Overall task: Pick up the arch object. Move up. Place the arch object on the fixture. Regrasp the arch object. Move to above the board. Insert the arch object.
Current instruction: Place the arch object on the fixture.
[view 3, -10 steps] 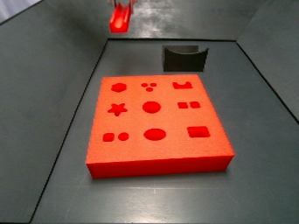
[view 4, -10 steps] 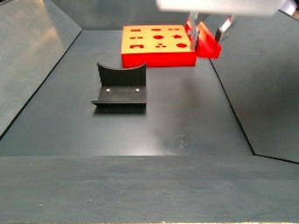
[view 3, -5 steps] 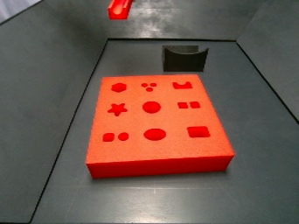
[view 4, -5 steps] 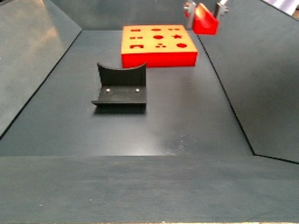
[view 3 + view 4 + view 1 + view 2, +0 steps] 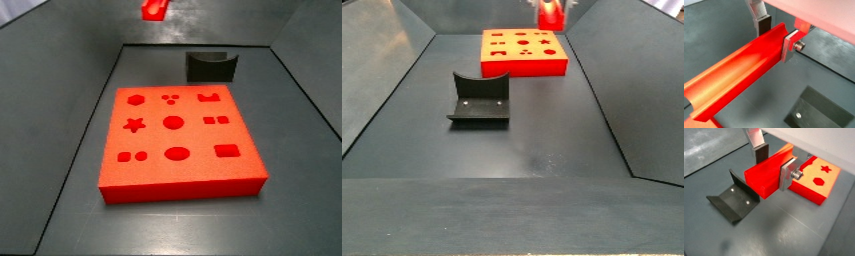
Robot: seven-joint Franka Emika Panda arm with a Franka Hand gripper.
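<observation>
Both wrist views show the gripper (image 5: 773,36) clamped on the arch object (image 5: 741,72), lifted clear.

The gripper (image 5: 774,37), high above the floor, is showing flat fingers (image 5: 789,46) of brushed silver metal with matt dark pads, and they are pressing on both sides of the arch object (image 5: 737,70). This piece is looking like smooth red plastic and is catching a soft orange sheen along its groove. The board (image 5: 178,140) is appearing as matt red-orange, foam-like material with clean-cut holes. At 12 o'clock from it, the fixture (image 5: 210,66) is looking dark and dull, with small shiny screws in a wrist view (image 5: 734,204). The floor (image 5: 516,140) is giving faint grey reflections.
</observation>
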